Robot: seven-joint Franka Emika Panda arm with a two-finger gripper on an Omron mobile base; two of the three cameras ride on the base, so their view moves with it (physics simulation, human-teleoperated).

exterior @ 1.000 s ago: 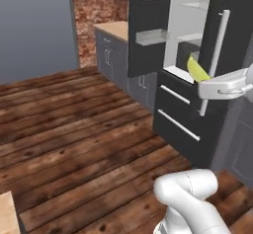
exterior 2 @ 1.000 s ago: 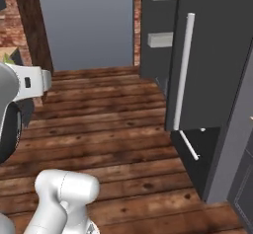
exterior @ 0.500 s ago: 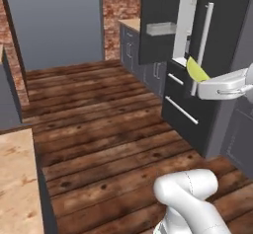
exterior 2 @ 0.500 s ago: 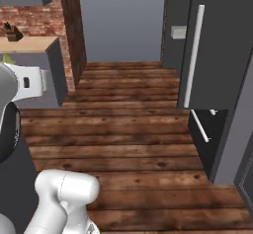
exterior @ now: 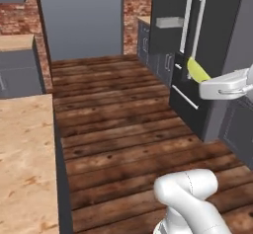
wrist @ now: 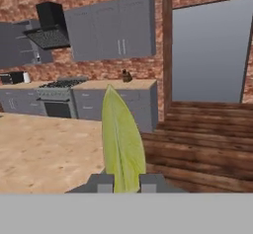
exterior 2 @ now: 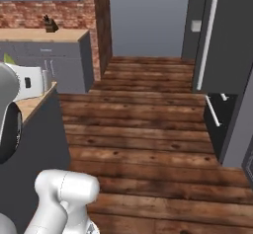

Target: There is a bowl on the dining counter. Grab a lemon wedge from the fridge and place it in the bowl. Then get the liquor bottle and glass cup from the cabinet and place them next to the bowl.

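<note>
My gripper (wrist: 126, 183) pinches the lemon wedge (wrist: 122, 141), which stands upright between the fingertips, carried high above the wooden floor (exterior: 123, 124). The dining counter (wrist: 44, 151) lies ahead; I'd keep the pinch firm, hand level, and hold the wedge until the bowl comes into sight

A glossy white robot arm (exterior: 190, 198) is seen, built from rounded, tube-like segments joined by a bulbous elbow. A smooth white wrist housing (exterior: 225, 86) with soft grey shading is shown at the right edge. In the right base view, a white link is capped by a dark, rounded joint (exterior 2: 9, 129).
</note>
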